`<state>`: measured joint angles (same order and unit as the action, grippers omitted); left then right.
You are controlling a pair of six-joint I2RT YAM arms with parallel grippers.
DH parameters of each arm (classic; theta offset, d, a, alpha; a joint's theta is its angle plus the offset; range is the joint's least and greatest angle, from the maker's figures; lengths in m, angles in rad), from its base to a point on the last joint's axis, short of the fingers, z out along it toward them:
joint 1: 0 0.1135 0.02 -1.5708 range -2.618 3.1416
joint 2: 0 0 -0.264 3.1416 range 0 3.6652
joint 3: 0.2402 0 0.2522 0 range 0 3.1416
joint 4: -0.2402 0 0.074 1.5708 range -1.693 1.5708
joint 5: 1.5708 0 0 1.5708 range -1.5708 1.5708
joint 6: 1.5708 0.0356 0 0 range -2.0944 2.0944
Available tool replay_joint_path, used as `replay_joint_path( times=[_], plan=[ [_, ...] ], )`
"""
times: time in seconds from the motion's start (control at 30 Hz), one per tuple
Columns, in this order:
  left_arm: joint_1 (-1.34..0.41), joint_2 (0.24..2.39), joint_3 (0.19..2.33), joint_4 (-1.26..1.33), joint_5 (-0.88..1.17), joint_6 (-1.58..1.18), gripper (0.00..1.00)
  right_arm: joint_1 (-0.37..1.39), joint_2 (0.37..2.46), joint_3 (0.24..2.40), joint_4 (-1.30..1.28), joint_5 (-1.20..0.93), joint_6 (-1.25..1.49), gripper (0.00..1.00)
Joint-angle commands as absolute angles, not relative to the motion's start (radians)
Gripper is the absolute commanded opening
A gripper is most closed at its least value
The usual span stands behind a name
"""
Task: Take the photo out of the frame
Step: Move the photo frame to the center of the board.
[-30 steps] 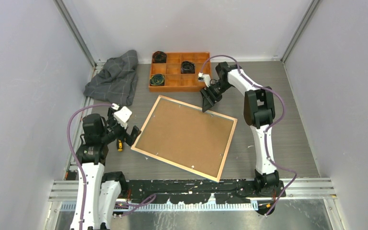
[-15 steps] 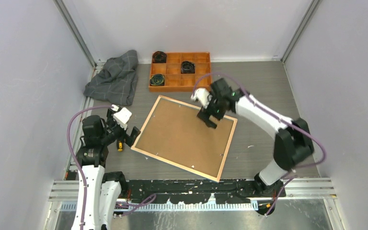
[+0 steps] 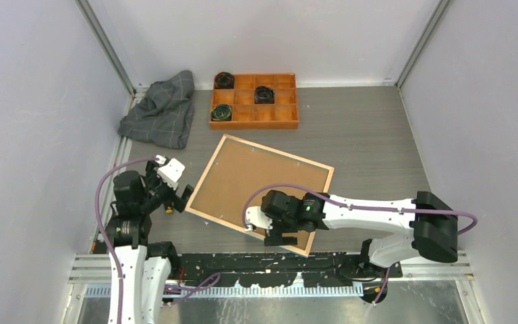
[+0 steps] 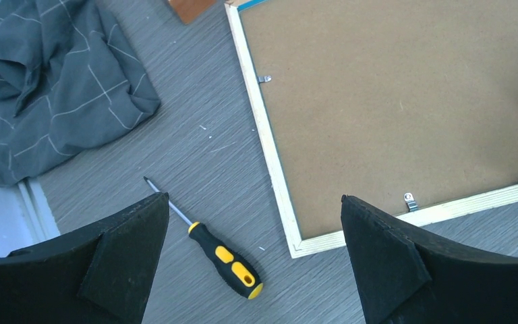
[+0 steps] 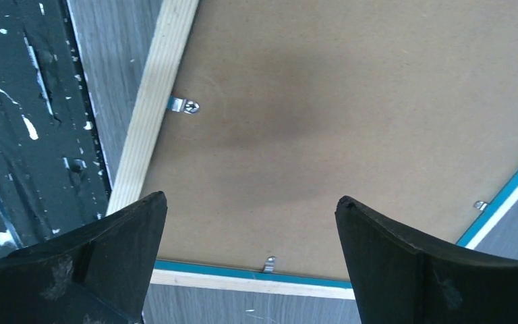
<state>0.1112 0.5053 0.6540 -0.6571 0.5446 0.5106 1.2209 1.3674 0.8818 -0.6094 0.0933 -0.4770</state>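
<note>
Hovering step: your right gripper (image 5: 248, 202), released, hung above the frame (image 5: 150, 115), bottom corner.
Left gripper (image 4: 255, 199): released, empty.
Next: you likely needed to swing the clip (image 5: 187, 105) off the backing board (image 5: 324, 101).

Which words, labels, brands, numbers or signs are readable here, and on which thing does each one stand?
None can be read. The frame, lying back up, its brown backing board, the orange tray, the grey cloth and the screwdriver show no print. The photo is not in view.
</note>
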Motion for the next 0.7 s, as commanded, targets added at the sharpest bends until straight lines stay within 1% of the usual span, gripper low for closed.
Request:
replay_joint_path(
  times=[0.0, 0.13, 0.27, 0.47, 0.57, 0.67],
  plan=[
    [0.117, 0.457, 0.699, -0.725, 0.520, 0.529, 1.00, 1.266, 1.380, 0.909, -0.621, 0.056, -0.414, 1.00],
    [0.117, 0.426, 0.674, -0.742, 0.503, 0.519, 1.00, 1.286, 1.380, 0.933, -0.633, -0.022, -0.388, 1.00],
    [0.118, 0.415, 0.662, -0.746, 0.495, 0.511, 1.00, 1.326, 1.391, 0.902, -0.595, -0.006, -0.384, 1.00],
    [0.125, 0.419, 0.658, -0.744, 0.500, 0.506, 1.00, 1.414, 1.484, 0.860, -0.471, 0.261, -0.409, 1.00],
    [0.126, 0.420, 0.658, -0.743, 0.503, 0.505, 1.00, 1.441, 1.524, 0.850, -0.429, 0.351, -0.429, 1.00],
    [0.126, 0.418, 0.657, -0.743, 0.504, 0.505, 1.00, 1.444, 1.510, 0.830, -0.391, 0.394, -0.437, 1.00]
  ],
)
